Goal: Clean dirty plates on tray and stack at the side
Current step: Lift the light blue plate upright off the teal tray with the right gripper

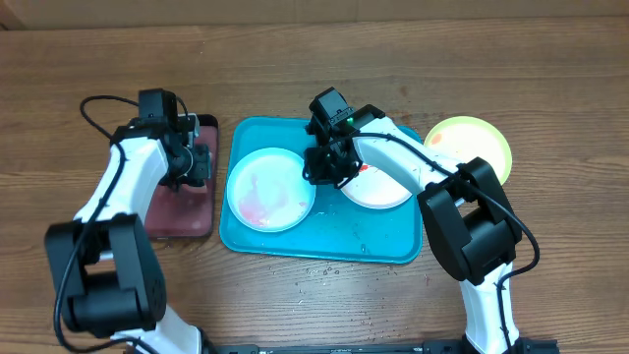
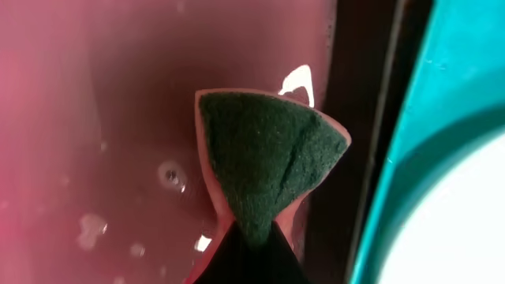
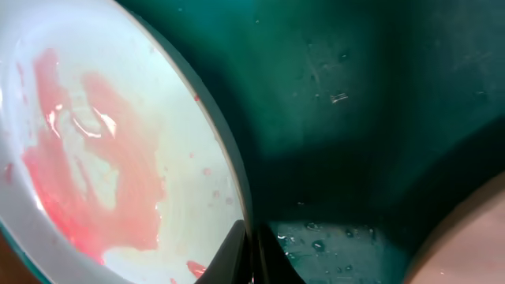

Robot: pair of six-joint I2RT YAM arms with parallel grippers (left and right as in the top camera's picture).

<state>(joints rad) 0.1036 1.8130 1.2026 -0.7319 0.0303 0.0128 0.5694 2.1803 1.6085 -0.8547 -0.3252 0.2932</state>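
The teal tray (image 1: pixel 324 241) holds a white plate (image 1: pixel 270 187) with a red smear on its left half and a white plate (image 1: pixel 383 187) on its right half. A green-rimmed plate (image 1: pixel 472 147) lies on the table beyond the tray's right edge. My right gripper (image 1: pixel 324 167) is shut on the right rim of the smeared plate; the right wrist view shows the rim (image 3: pixel 229 173) pinched between the fingers (image 3: pixel 251 256). My left gripper (image 1: pixel 197 162) is shut on a green and pink sponge (image 2: pixel 264 158) over the small black tray.
The small black tray (image 1: pixel 182 211) with pinkish-red liquid (image 2: pixel 95 118) sits left of the teal tray (image 2: pixel 458 79). Water drops lie on the teal tray floor (image 3: pixel 355 118) and on the table in front of it (image 1: pixel 324 267).
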